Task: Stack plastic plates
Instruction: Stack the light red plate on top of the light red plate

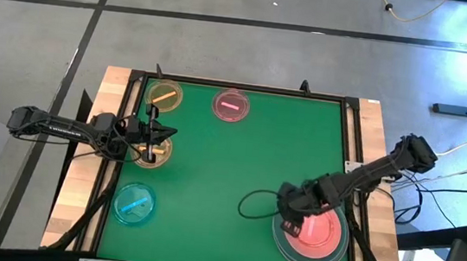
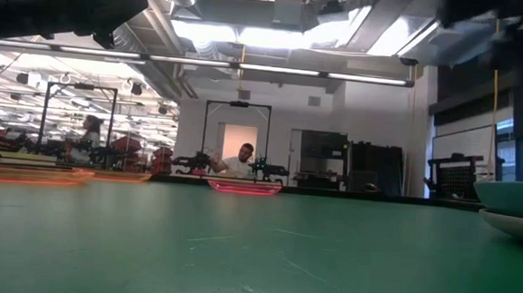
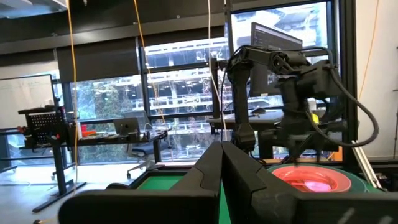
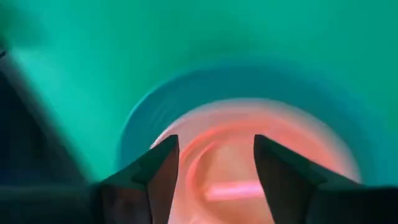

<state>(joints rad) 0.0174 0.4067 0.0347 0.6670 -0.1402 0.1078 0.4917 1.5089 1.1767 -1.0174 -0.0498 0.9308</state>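
Under the right gripper [image 4: 214, 168], whose fingers stand apart, lies the large teal plate [image 1: 286, 247] carrying the pink plate [image 1: 324, 231]. The left gripper [image 1: 152, 145], fingers pressed together, hovers over a small yellow plate [image 1: 161, 153], between an orange-barred one [image 1: 164, 96] and a blue one [image 1: 133, 204].

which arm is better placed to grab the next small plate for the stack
Left, probably. The left gripper hangs over the small yellow plate on the table's left, fingers together. The right gripper hangs open over the pink plate on the stack.
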